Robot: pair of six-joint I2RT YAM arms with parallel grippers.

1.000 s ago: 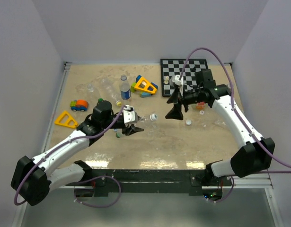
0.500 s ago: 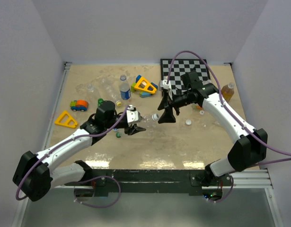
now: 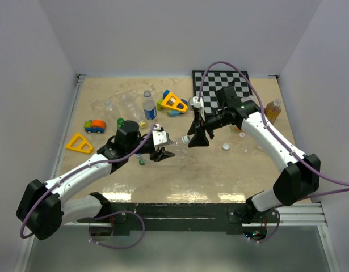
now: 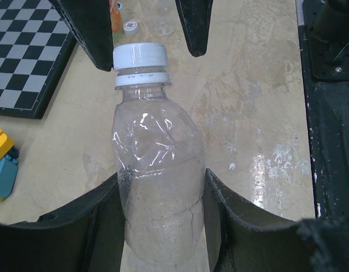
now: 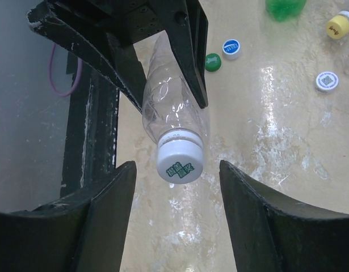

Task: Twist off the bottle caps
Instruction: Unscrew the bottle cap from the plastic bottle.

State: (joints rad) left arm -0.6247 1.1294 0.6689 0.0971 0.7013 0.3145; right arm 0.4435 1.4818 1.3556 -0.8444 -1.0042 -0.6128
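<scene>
White cap [image 5: 180, 162] sits on a clear bottle [image 4: 157, 170], clamped by the left end effector [image 4: 163, 184] above the desk [image 5: 276, 187]. Around the cap the right end effector [image 3: 193, 135] stands spread, not gripping. A green cap [image 5: 213, 62], a yellow cap [image 5: 337, 26] and a chessboard [image 4: 26, 56] lie nearby.

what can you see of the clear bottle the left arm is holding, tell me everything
The clear bottle is thin, label-free plastic, dented and crumpled, apparently empty. Its white cap, with green print on top, is screwed on above a white neck ring. The left gripper clamps its body, holding it off the table with the cap end toward the right gripper, whose open jaws straddle the cap, not yet closed on it.
</scene>
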